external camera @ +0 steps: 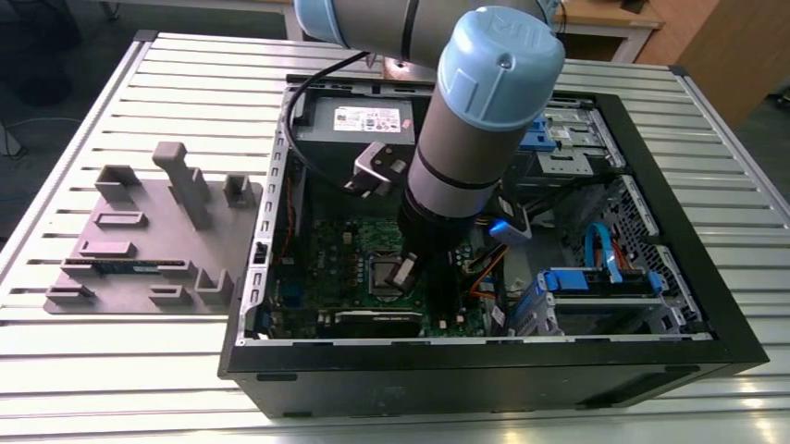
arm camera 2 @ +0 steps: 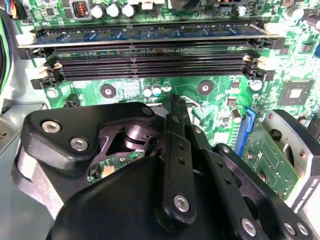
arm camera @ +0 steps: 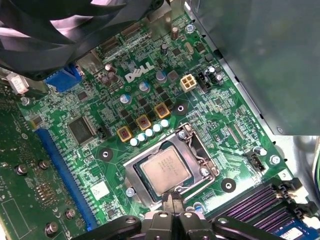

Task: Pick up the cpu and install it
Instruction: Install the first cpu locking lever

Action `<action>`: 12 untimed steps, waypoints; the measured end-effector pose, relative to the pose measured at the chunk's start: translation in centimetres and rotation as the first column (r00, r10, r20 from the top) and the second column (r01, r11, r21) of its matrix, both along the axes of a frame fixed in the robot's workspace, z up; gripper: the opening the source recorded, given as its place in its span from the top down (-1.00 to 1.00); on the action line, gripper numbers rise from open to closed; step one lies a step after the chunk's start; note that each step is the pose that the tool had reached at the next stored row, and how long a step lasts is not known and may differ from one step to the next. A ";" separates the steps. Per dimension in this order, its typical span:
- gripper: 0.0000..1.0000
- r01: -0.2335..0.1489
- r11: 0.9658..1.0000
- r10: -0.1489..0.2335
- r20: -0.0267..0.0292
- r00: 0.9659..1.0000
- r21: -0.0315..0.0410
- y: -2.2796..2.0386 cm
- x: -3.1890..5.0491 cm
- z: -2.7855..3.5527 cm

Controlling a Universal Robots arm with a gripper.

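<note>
The cpu [arm camera: 165,170], a small square chip with a silver top, lies flat inside the metal-framed socket [arm camera: 200,150] of the green motherboard [arm camera: 150,85]. In the first wrist view my gripper [arm camera: 173,196] hovers at the socket's edge beside the cpu, its two black fingertips pressed together with nothing between them. In the exterior view the arm reaches straight down into the open computer case [external camera: 494,361], and my gripper [external camera: 413,277] is low over the socket [external camera: 392,274]. The second wrist view shows the gripper's black linkage [arm camera 2: 175,165] over the board.
Black memory slots [arm camera 2: 150,65] run along the board close to the gripper. A grey box with a white label [external camera: 364,120] sits at the case's far end. Drive bays with blue parts [external camera: 593,277] fill the exterior view's right. A grey fixture plate [external camera: 136,240] lies on the slatted table.
</note>
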State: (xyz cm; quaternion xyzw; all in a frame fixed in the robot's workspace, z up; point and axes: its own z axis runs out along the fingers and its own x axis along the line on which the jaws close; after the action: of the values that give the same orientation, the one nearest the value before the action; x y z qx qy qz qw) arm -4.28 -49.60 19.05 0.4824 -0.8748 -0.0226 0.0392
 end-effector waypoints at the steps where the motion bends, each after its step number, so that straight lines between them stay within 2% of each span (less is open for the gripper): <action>1: 0.79 -0.004 1.000 0.004 0.000 1.000 0.000 0.00 0.03 -0.02; 12: 0.79 -0.062 0.998 0.062 0.000 0.998 0.002 0.00 0.24 -0.26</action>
State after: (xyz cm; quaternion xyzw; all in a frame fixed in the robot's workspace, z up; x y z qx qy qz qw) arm -4.05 -49.59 18.79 0.5093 -0.8594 -0.0224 0.0392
